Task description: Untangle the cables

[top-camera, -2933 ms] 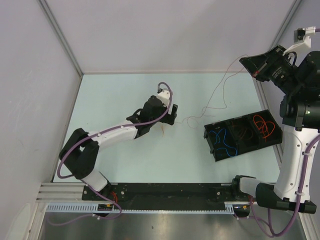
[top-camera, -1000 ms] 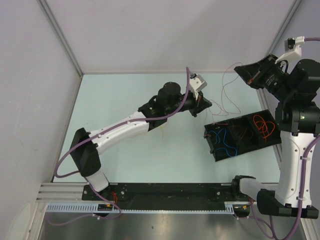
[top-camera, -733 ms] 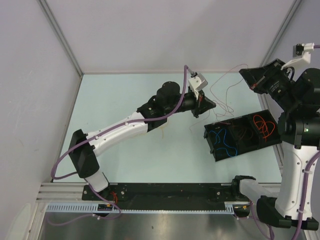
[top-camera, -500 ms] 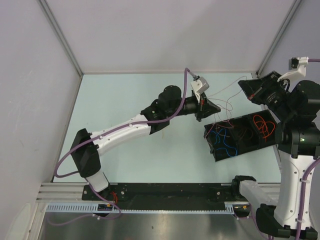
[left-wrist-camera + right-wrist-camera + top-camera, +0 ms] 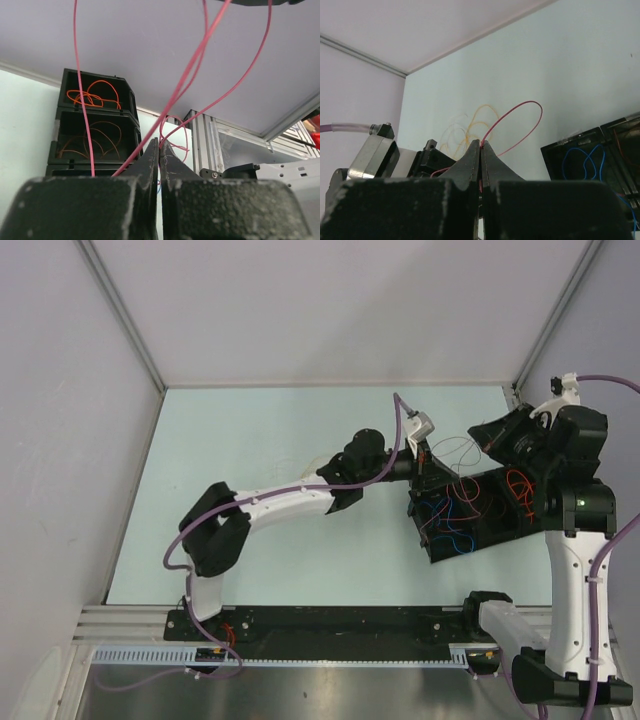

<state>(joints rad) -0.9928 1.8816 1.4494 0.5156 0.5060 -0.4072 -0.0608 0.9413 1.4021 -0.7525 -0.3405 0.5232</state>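
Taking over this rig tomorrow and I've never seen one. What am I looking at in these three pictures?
There are two robot arms bolted at the near edge of a pale green table, each ending in two fingers. The top picture looks down from above and behind, with the left arm on the left and the right arm on the right. The other two pictures come from a camera on each wrist, looking along that arm's own fingers.

On the table sits a black bin with three compartments. One holds blue cables, one holds orange cables, and the middle one holds brownish cables. Loose tan cables lie on the bare table.

The left fingers and right fingers are each shut on a thin red cable. It is apparently the same one, looping in the air between them by the bin.
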